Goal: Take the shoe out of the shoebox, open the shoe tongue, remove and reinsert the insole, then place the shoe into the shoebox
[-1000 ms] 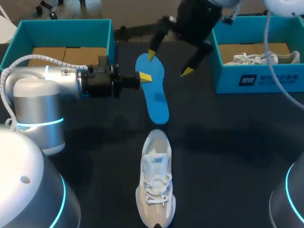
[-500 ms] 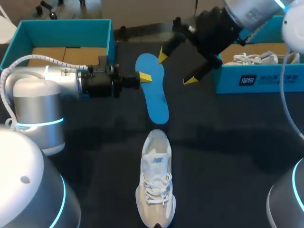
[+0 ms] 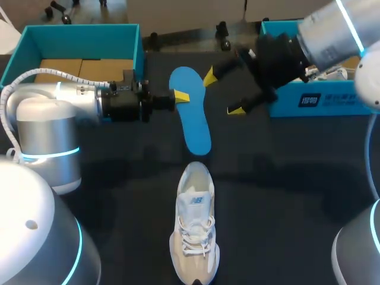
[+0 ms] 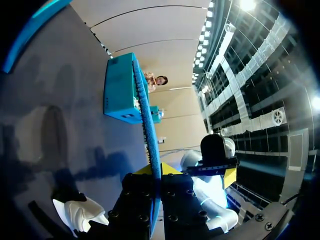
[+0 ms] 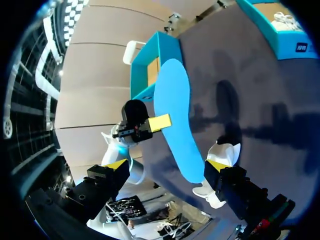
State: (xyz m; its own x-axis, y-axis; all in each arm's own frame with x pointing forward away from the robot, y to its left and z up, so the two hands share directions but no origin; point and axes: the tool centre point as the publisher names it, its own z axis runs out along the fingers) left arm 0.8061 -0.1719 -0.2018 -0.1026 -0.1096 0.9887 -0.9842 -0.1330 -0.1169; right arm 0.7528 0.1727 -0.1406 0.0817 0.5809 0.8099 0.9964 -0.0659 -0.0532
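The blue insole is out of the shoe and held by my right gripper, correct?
No: the blue insole is out of the shoe, but the left gripper holds it, as the head view shows. The right gripper hangs open beside it.

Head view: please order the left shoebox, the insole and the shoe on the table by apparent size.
1. left shoebox
2. shoe, but it lies nearer the camera
3. insole

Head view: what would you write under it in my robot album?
The left gripper holds the blue insole; the right gripper hangs open beside it, with the white shoe lying nearby.
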